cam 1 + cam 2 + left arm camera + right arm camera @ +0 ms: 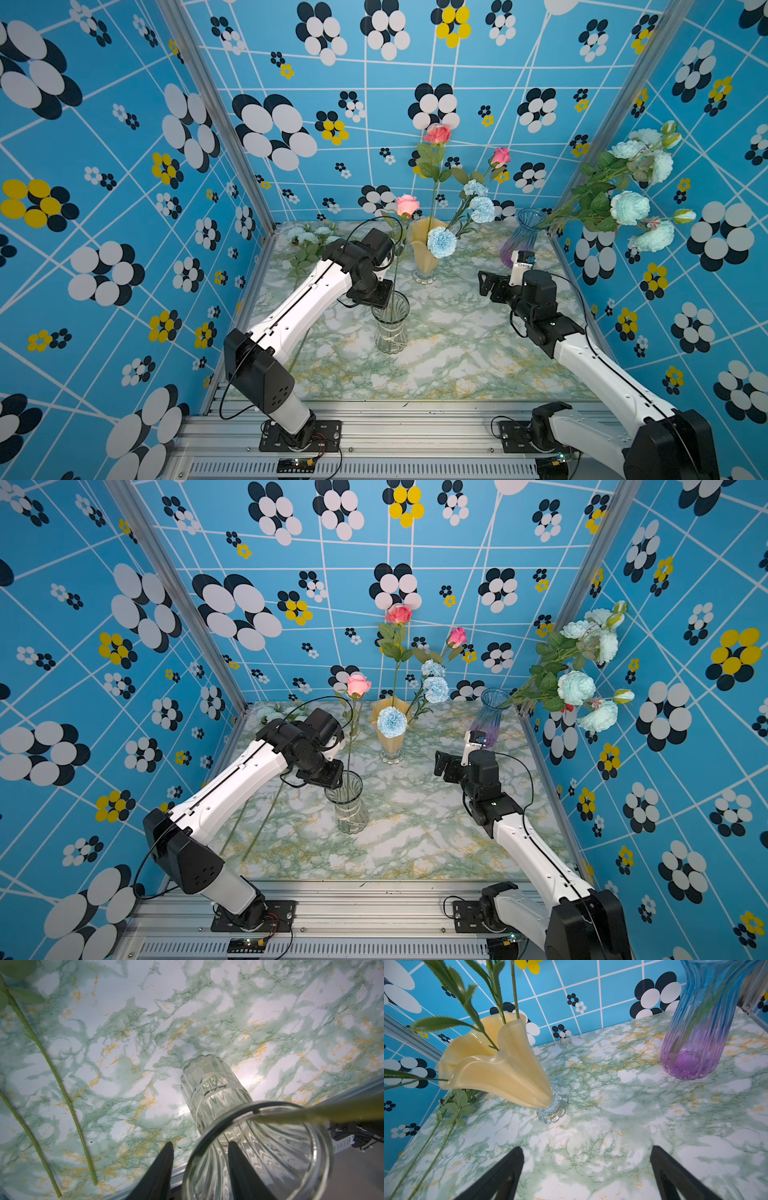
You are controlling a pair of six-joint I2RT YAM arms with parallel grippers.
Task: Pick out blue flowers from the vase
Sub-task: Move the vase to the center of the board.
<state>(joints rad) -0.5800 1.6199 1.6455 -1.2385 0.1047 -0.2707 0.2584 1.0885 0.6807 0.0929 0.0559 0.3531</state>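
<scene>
Straddling clear vase [212,1093] rim, left gripper [200,1142] narrow, not clamped; right gripper [587,1148] wide, empty. Two blue sprays lie on table [457,353]; blue carnations [441,242] in yellow vase [424,257] and peonies [629,208] in purple vase [515,245] left to pull.

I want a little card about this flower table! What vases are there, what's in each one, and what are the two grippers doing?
Clear vase: one pink rose
Yellow vase: two pink roses, three small blue flowers
Purple vase: big blue flowers, leaning out
Table: pale flowers lying at back
Left gripper: jaws apart, straddling clear vase's rim
Right gripper: open, empty
</scene>
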